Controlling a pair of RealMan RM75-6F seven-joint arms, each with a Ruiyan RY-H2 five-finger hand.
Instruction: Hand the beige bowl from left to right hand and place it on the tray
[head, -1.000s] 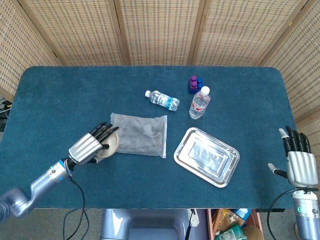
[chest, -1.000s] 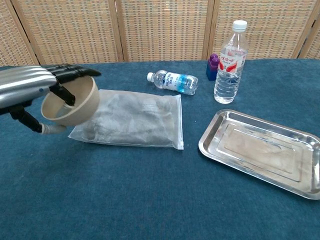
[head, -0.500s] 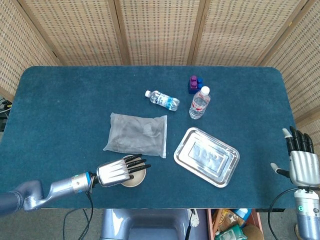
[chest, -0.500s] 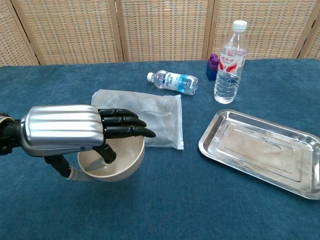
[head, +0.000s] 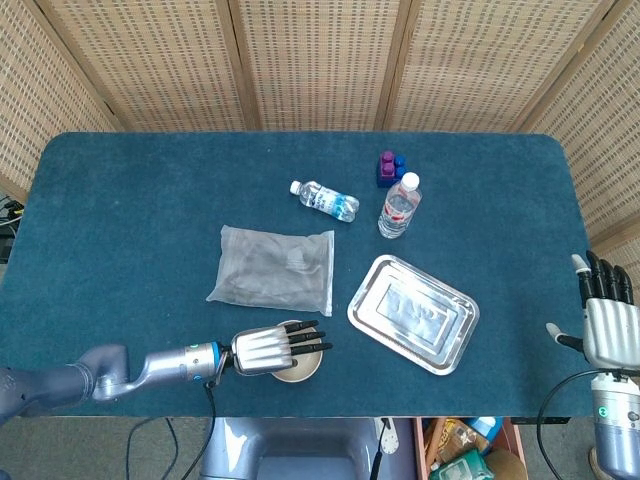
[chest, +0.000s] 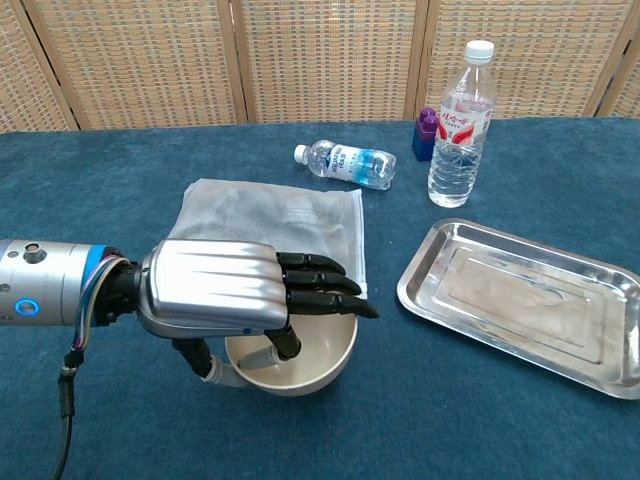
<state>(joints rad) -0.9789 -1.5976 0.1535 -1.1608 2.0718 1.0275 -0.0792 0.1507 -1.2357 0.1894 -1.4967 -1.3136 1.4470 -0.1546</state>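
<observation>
My left hand (head: 268, 349) (chest: 232, 298) grips the beige bowl (head: 302, 367) (chest: 303, 362) by its rim, fingers stretched over its mouth and the index finger inside. The bowl is near the table's front edge, left of the steel tray (head: 413, 313) (chest: 527, 300), which lies bare. It is held upright. My right hand (head: 606, 318) stands at the far right beyond the table's edge, fingers straight and apart, holding nothing; only the head view shows it.
A clear plastic bag (head: 274, 269) (chest: 276, 224) lies just behind the bowl. Farther back are a small bottle on its side (head: 324, 200) (chest: 345, 163), an upright water bottle (head: 398, 206) (chest: 458, 110) and purple-blue blocks (head: 390, 168) (chest: 425, 133).
My left hand has carried the bowl from beside the bag's left end, forward and rightward to the front of the table near the tray. The right hand has sunk slightly.
</observation>
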